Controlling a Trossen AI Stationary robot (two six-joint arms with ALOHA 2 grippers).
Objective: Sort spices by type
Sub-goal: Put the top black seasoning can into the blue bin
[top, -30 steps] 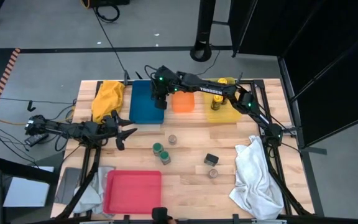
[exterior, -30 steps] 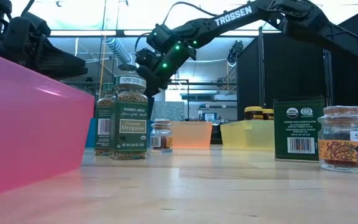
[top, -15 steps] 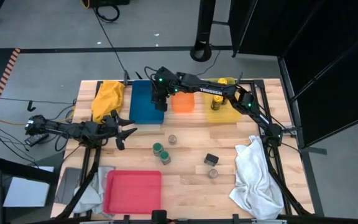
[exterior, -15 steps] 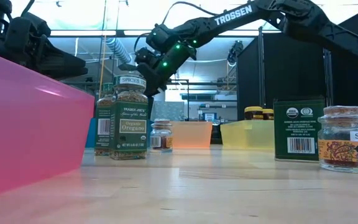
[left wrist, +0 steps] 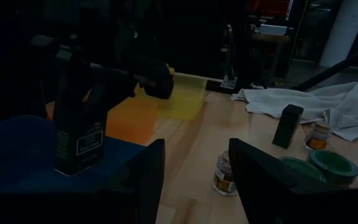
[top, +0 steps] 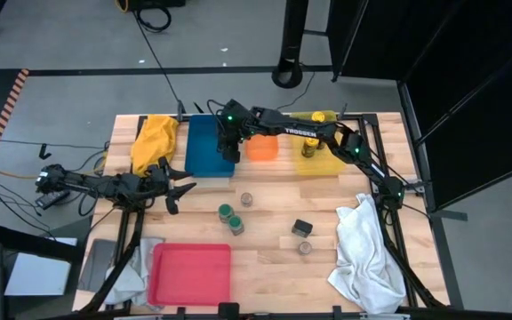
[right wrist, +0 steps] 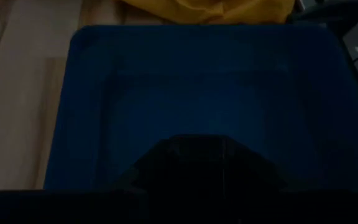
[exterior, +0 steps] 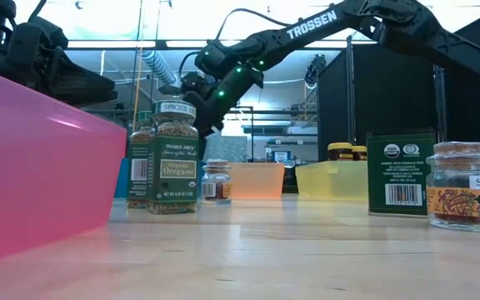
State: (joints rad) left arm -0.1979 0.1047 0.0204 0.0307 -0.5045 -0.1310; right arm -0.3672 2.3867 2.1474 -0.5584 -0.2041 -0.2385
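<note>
My right gripper [top: 228, 145] hangs over the blue tray [top: 204, 153] at the far side and is shut on a black box [left wrist: 78, 140]. My left gripper [top: 181, 188] is open and empty near the table's left edge, its fingers [left wrist: 149, 177] level and pointing toward the tray. On the bare wood stand two green-lidded jars [top: 231, 219], a small grey-topped jar [top: 246, 199], a second black box [top: 302, 228] and another small jar [top: 305, 248]. Yellow-lidded jars [top: 309, 148] stand in the yellow tray [top: 325, 164]. My right gripper holds the black box by its upper end [left wrist: 73, 93], the fingers coming from above and pointing down. The box hangs upright below the fingers, its labelled face [left wrist: 87, 142] toward the table's left. Whether its bottom touches the blue tray's floor cannot be told.
An orange tray [top: 261, 148] sits between the blue and yellow trays. A red tray [top: 191, 272] lies at the near left. A yellow cloth [top: 154, 140] lies at the far left, and a white cloth [top: 367, 253] lies along the right edge.
My right gripper has shifted a little down and toward the near side over the blue tray, still shut on the black box, which stays upright.
</note>
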